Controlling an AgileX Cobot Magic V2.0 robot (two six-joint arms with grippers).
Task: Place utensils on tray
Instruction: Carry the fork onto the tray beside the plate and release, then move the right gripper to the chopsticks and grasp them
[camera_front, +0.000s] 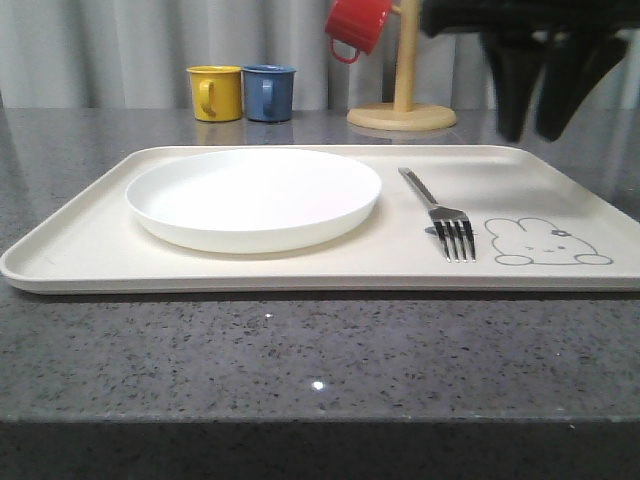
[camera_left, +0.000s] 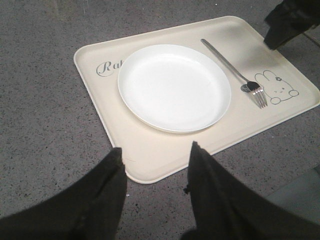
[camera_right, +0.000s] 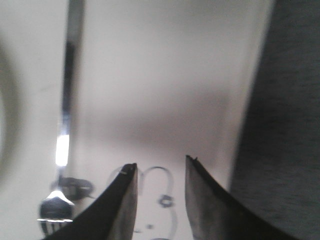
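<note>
The cream tray (camera_front: 90, 240) (camera_left: 150, 155) lies on the dark counter, with a grey rabbit drawing (camera_front: 545, 243) (camera_left: 280, 87) at its right end. A round white plate (camera_front: 254, 197) (camera_left: 174, 87) rests on its left half. A silver fork (camera_front: 440, 213) (camera_left: 235, 72) (camera_right: 62, 150) lies on the tray between plate and rabbit, tines toward the front. My right gripper (camera_front: 545, 125) (camera_right: 160, 167) hangs open and empty above the tray's right end, over the rabbit drawing. My left gripper (camera_left: 155, 150) is open and empty, in front of the tray's left half.
A yellow mug (camera_front: 216, 93) and a blue mug (camera_front: 268, 92) stand behind the tray. A red mug (camera_front: 357, 24) hangs on a wooden mug tree (camera_front: 403, 110) at the back right. Speckled counter (camera_front: 320, 350) runs in front of the tray.
</note>
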